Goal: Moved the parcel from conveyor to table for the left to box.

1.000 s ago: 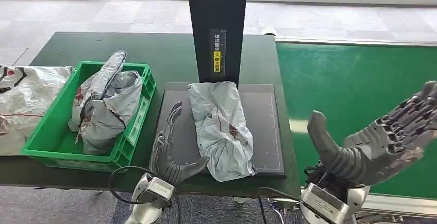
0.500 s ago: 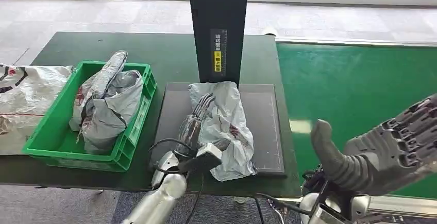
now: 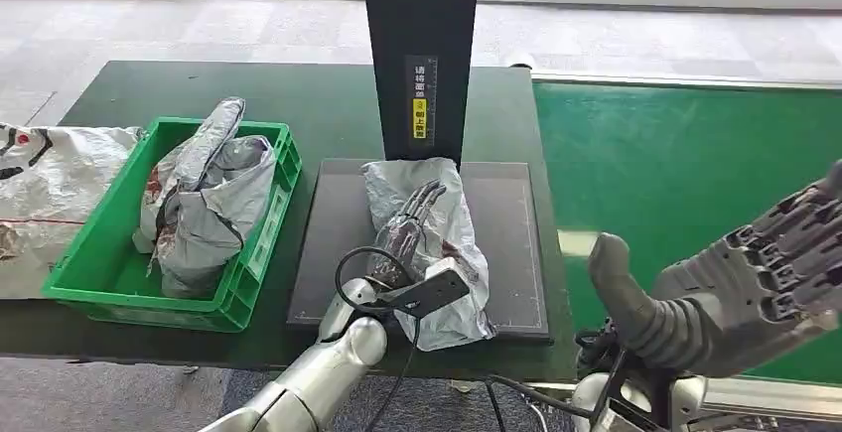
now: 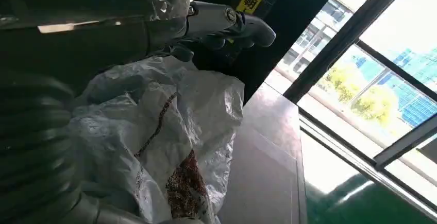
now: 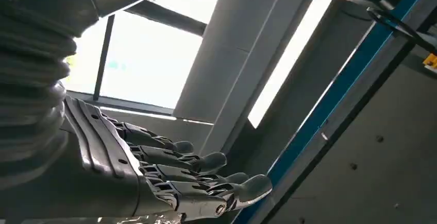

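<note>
L hand lies fingers spread atop parcel, not yet grasping; R hand released; bag prob. light, soft, slippery, so bunch its middle

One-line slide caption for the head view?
Left hand reaches over the grey parcel on the black platform.

table: dark green, in front of me
crate: green, on my table's left part, holding grey bags
pad: dark, flat, just right of the crate
parcel: crumpled grey, lying on the pad
post: black, standing behind the pad
</note>
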You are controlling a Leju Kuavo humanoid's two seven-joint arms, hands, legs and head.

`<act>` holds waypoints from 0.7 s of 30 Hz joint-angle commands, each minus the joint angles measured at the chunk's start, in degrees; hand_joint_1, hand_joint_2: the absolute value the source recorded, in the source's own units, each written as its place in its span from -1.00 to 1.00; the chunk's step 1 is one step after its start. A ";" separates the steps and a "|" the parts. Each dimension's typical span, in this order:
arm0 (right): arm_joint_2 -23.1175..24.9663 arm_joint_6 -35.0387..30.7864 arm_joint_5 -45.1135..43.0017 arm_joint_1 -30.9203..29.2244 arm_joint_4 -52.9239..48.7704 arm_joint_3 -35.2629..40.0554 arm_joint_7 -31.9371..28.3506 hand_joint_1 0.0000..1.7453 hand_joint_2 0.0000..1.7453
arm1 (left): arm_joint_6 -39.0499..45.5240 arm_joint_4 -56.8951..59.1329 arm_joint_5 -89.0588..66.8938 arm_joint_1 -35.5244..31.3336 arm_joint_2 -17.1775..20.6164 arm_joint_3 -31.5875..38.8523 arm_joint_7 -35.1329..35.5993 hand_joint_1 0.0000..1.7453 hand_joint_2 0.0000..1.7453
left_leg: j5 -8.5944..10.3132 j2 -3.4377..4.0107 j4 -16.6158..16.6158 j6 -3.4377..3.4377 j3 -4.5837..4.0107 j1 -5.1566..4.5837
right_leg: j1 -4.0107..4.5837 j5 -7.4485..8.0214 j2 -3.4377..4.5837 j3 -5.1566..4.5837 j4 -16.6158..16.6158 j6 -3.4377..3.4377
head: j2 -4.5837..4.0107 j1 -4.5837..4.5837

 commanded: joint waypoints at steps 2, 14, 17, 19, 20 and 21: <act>1.79 -0.05 -1.60 0.08 3.11 1.84 0.15 -1.00 1.00 | 0.14 15.93 -1.42 -6.50 1.79 -10.64 11.93 -1.00 1.00 | 0.06 -0.03 -0.22 -0.02 0.26 0.03 | 0.04 0.05 0.00 0.26 -0.22 -0.06 | 0.00 0.00; 1.79 -0.05 -2.03 -0.66 2.96 1.84 0.15 -1.00 1.00 | -7.25 22.58 -5.43 -9.20 1.79 -19.94 21.39 1.00 1.00 | -0.01 0.04 -0.07 -0.01 0.13 0.03 | 0.03 0.01 0.05 0.15 -0.07 -0.04 | 0.00 0.00; 1.79 -0.05 -2.05 -0.78 2.91 1.79 0.15 -1.00 1.00 | -9.52 23.24 -6.64 -9.55 1.79 -21.42 23.51 1.00 1.00 | 0.00 0.10 -0.13 -0.02 0.22 0.03 | 0.03 0.03 0.12 0.21 -0.13 -0.05 | 0.00 0.00; 1.79 -0.05 -2.05 -0.78 2.91 1.79 0.15 -1.00 1.00 | -9.52 23.24 -6.64 -9.55 1.79 -21.42 23.51 1.00 1.00 | 0.02 0.10 -0.18 -0.02 0.25 0.03 | 0.03 0.06 0.12 0.26 -0.17 -0.05 | 0.00 0.00; 1.79 -0.05 -2.05 -0.78 2.91 1.79 0.15 -1.00 1.00 | -9.52 23.24 -6.64 -9.55 1.79 -21.42 23.51 1.00 1.00 | 0.01 0.09 -0.17 -0.01 0.27 0.01 | 0.02 0.04 0.11 0.29 -0.15 -0.04 | 0.00 0.00; 1.79 -0.05 -2.05 -0.78 2.91 1.79 0.15 -1.00 1.00 | -9.52 23.24 -6.64 -9.55 1.79 -21.42 23.51 1.00 1.00 | -0.01 0.07 -0.12 0.00 0.25 0.00 | 0.00 0.03 0.11 0.28 -0.10 -0.02 | 0.00 0.00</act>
